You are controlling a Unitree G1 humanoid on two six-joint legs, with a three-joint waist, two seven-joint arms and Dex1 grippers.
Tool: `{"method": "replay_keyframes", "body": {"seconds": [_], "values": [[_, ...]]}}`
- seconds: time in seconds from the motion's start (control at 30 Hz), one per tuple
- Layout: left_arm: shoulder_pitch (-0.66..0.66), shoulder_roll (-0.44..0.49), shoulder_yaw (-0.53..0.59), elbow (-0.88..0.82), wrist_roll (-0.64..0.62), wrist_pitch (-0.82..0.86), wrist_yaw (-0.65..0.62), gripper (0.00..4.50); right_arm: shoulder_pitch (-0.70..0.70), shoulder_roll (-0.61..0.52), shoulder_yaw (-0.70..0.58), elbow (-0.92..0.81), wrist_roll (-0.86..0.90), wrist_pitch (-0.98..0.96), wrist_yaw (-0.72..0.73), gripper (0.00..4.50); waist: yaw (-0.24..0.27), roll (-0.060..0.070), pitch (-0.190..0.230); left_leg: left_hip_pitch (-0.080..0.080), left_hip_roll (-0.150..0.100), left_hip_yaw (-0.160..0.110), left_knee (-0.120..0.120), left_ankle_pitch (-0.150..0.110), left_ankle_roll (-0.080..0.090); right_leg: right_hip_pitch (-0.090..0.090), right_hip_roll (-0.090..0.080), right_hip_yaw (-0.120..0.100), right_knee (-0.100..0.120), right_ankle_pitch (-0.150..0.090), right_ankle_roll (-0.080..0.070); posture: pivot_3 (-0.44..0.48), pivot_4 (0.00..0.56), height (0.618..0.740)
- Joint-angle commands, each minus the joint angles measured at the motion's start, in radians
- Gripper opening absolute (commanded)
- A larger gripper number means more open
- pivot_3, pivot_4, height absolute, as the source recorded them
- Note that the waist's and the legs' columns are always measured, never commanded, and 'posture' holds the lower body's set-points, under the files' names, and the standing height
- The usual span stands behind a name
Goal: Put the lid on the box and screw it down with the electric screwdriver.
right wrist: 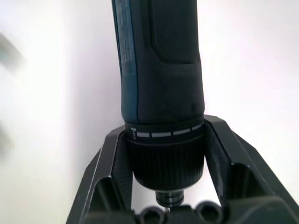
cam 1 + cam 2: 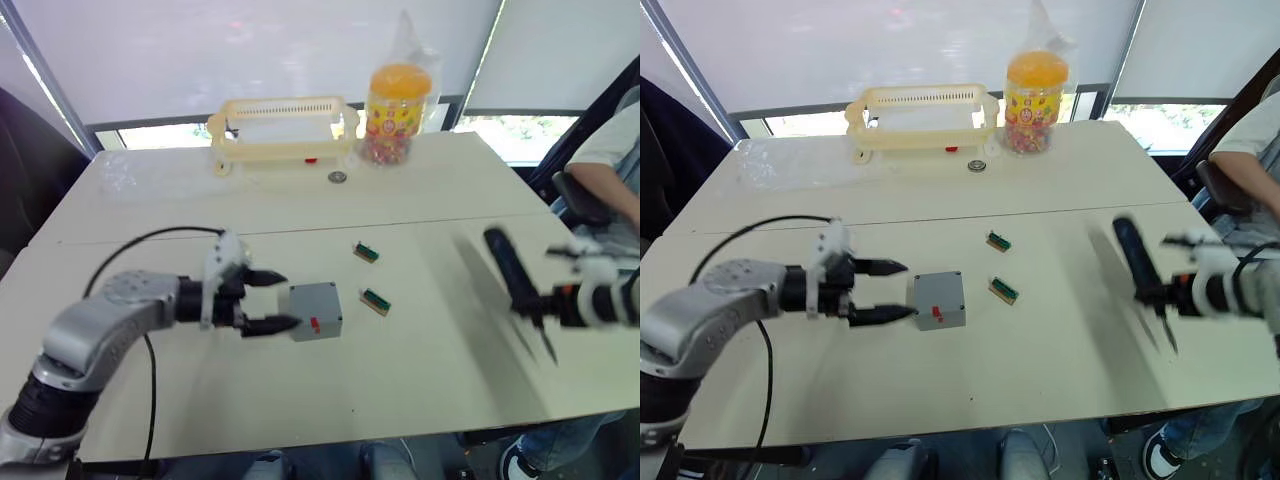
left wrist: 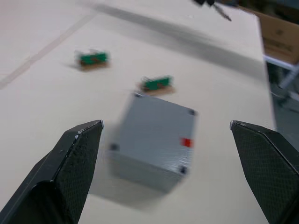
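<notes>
The grey box (image 2: 316,310) stands on the table (image 2: 420,380) in the middle, with a small red mark on the side facing me. Its top is a flat grey face with dark holes at the corners, which looks like the lid (image 3: 152,128) lying on it. My left gripper (image 2: 290,300) is open just left of the box, its fingertips (image 3: 86,133) level with the box's near edge. Above the table's right part, my right gripper (image 2: 548,302) is shut on the black electric screwdriver (image 2: 507,265), which is tilted with its thin bit pointing down.
Two small green and brown parts (image 2: 366,252) (image 2: 375,300) lie just right of the box. At the back stand a cream basket (image 2: 285,130), a candy jar in a plastic bag (image 2: 398,100) and a small round disc (image 2: 337,177). A person (image 2: 610,170) sits at the right edge.
</notes>
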Motion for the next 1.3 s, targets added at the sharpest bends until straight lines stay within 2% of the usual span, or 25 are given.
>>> {"method": "replay_keyframes", "body": {"seconds": [0.03, 0.07, 0.13, 0.2, 0.27, 0.37, 0.5, 0.6, 0.9, 1.3], "values": [[-0.053, 0.011, 0.011, 0.075, 0.018, -0.030, -0.043, 4.50, -0.048, 0.184, -0.157, -0.300, 0.113, -0.156, -0.083, 1.70, 0.000, -0.001, -0.001, 0.000, 0.001, -0.001, -0.001, 0.000, 0.000, 0.000, 0.001, 0.000, 0.000, 0.000, 0.000, 0.000, 0.150, 0.740], [-0.080, 0.002, -0.006, 0.097, 0.034, -0.042, -0.051, 4.25, -0.058, 0.321, -0.162, -0.385, 0.133, -0.241, -0.153, 1.70, -0.002, -0.003, -0.001, 0.000, 0.001, -0.002, -0.002, 0.000, 0.000, -0.001, 0.002, -0.001, 0.000, 0.000, 0.000, 0.000, 0.150, 0.740], [-0.115, -0.006, -0.028, 0.131, 0.059, -0.068, -0.077, 3.69, -0.069, 0.504, -0.143, -0.482, 0.140, -0.333, -0.255, 1.70, -0.006, -0.006, -0.002, 0.001, 0.004, -0.003, -0.004, -0.001, 0.001, -0.001, 0.005, -0.002, 0.000, 0.000, -0.001, 0.000, 0.150, 0.740], [-0.141, -0.017, -0.043, 0.153, 0.074, -0.086, -0.099, 2.73, -0.057, 0.637, -0.099, -0.533, 0.141, -0.405, -0.306, 1.70, -0.003, -0.005, -0.002, -0.002, 0.003, -0.004, -0.003, 0.001, -0.002, -0.006, 0.003, 0.001, 0.003, 0.001, -0.002, 0.000, 0.150, 0.740], [-0.154, -0.024, -0.085, 0.154, 0.112, -0.117, -0.121, 1.69, 0.001, 0.791, -0.010, -0.556, 0.088, -0.565, -0.334, 1.70, 0.004, -0.006, -0.002, -0.005, 0.002, -0.004, -0.002, 0.002, -0.005, -0.008, -0.001, 0.001, 0.004, 0.002, -0.002, 0.000, 0.150, 0.740], [-0.147, -0.022, -0.114, 0.137, 0.126, -0.113, -0.152, 0.12, 0.060, 0.897, 0.086, -0.549, 0.025, -0.689, -0.364, 1.70, 0.005, -0.005, -0.002, -0.007, -0.001, -0.004, -0.001, 0.002, -0.005, -0.008, -0.004, 0.001, 0.002, 0.003, 0.001, 0.000, 0.150, 0.740], [-0.128, -0.043, -0.171, 0.098, 0.176, -0.140, -0.143, 0.05, 0.179, 0.899, 0.280, -0.529, -0.131, -0.843, -0.319, 1.70, -0.002, -0.005, -0.002, -0.013, -0.002, -0.004, 0.002, 0.002, -0.004, -0.014, -0.005, 0.002, 0.002, 0.004, 0.002, 0.000, 0.150, 0.740], [-0.141, -0.104, -0.220, 0.119, 0.235, -0.173, -0.101, 0.05, 0.248, 0.901, 0.362, -0.506, -0.190, -0.923, -0.301, 1.70, -0.003, -0.005, -0.002, -0.014, -0.003, -0.003, 0.001, 0.003, -0.005, -0.016, -0.003, 0.001, 0.004, 0.004, 0.002, 0.000, 0.150, 0.740], [-0.117, -0.156, -0.307, 0.153, 0.367, -0.249, -0.088, 0.05, 0.279, 0.910, 0.432, -0.503, -0.207, -0.951, -0.303, 1.70, -0.005, -0.005, -0.002, -0.013, -0.001, -0.003, 0.001, 0.003, -0.005, -0.016, 0.000, 0.001, 0.005, 0.005, 0.000, 0.000, 0.150, 0.740], [-0.073, -0.165, -0.333, 0.172, 0.420, -0.279, -0.095, 0.05, 0.299, 0.938, 0.476, -0.488, -0.188, -0.947, -0.308, 1.70, -0.003, -0.005, -0.003, -0.013, -0.001, -0.004, 0.002, 0.003, -0.005, -0.015, 0.000, 0.001, 0.005, 0.005, 0.000, 0.000, 0.150, 0.740]]}}
